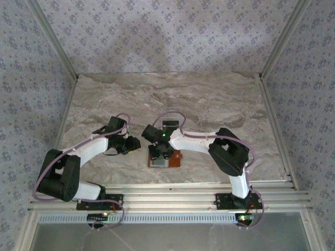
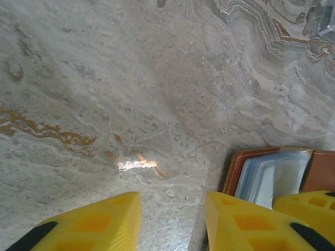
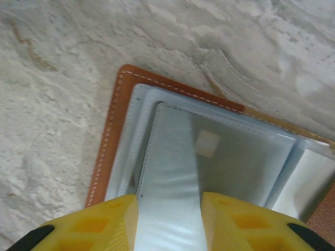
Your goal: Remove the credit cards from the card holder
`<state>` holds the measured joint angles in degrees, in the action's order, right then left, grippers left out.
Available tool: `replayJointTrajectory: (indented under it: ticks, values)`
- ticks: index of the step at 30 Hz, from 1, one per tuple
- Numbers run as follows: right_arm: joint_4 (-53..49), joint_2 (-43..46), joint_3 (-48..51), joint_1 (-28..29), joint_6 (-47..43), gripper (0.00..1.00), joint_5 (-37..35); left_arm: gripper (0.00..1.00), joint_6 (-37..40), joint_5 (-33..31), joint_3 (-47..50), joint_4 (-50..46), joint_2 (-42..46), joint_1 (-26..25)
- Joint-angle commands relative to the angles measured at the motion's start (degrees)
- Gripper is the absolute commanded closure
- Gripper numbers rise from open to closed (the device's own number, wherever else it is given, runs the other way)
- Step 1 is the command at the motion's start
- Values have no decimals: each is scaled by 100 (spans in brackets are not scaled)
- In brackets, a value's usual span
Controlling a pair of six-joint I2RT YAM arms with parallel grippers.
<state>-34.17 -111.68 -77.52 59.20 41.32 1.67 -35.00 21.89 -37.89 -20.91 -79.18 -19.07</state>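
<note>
The card holder (image 1: 172,159) lies open on the marble table, orange-brown leather with stitched edges around clear grey-blue sleeves (image 3: 157,157). A grey card (image 3: 235,162) with a pale square chip shows through the top sleeve; other credit cards cannot be made out. My right gripper (image 3: 168,209) hangs just above the open card holder, its yellow fingers apart with the flat sleeve showing between them, gripping nothing. My left gripper (image 2: 172,209) is open over bare table just left of the card holder (image 2: 272,175). From above, the left gripper (image 1: 133,144) and right gripper (image 1: 159,150) sit close together.
A clear plastic rack (image 1: 171,125) stands just behind the right gripper, and its corner (image 2: 325,18) shows in the left wrist view. A yellow finger (image 2: 309,206) of the right gripper rests over the card holder. Patterned walls enclose the table (image 1: 209,99).
</note>
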Motion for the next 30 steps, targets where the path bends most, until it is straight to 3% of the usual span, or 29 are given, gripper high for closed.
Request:
replayJointTrajectory:
  ticks: [1, 7, 19, 24, 30]
  values:
    - [-675, -306, -283, 104, 90, 58, -313, 62, 46, 130, 32, -5, 88, 31]
    - [-1310, -746, -747, 241, 44, 54, -634, 62, 38, 141, 19, 0, 51, 26]
    - [-1369, -447, -813, 311, 169, 86, -778, 63, 47, 281, -58, -52, 43, 31]
    - [-1237, -67, -785, 328, 174, 88, -786, 64, 1, 351, -200, -123, 70, -123]
    - [-604, 344, -428, 265, 251, 89, -339, 73, -246, 281, -470, -151, -32, -674]
